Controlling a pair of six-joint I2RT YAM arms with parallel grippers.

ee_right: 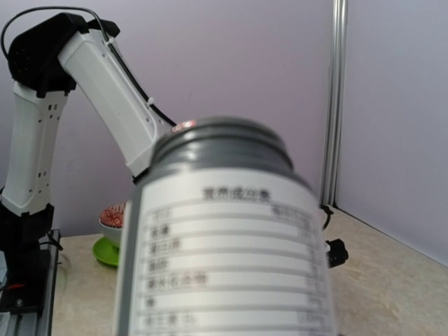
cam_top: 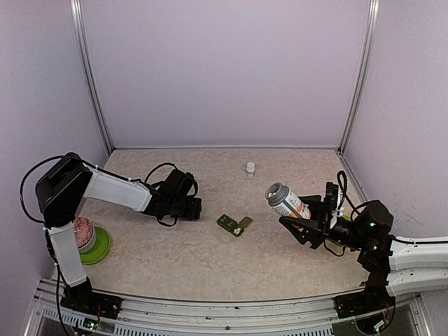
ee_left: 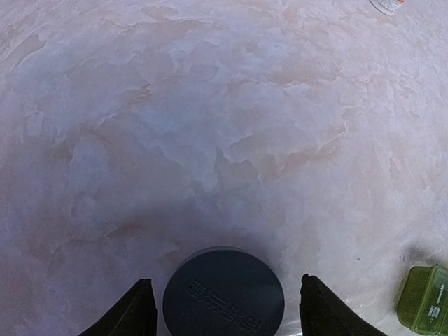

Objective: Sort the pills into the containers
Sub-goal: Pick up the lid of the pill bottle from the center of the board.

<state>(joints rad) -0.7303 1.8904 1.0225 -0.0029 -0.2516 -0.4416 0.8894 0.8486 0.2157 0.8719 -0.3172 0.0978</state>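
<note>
The pill box (cam_top: pixel 234 224) lies near the middle of the surface (cam_top: pixel 210 269), between the 2 tools. Its long axis runs roughly left to right, and 1 lid at the right end seems flipped open.

The right tool (cam_top: pixel 302 218) holds a bottle (cam_top: pixel 285 200) tilted, with its open mouth pointing up toward the far-left corner. The box sits to the near left of that mouth and apart from it, so pouring likely calls for carrying the mouth over the box and tipping it down.

The left tool (cam_top: pixel 193 208) is somewhat nearer the box, on its left. Its fingers (ee_left: pixel 133 311) stand on either side of a dark cap (ee_left: pixel 224 297) on the surface. A narrow gap shows on each side, so nothing is gripped.
</note>
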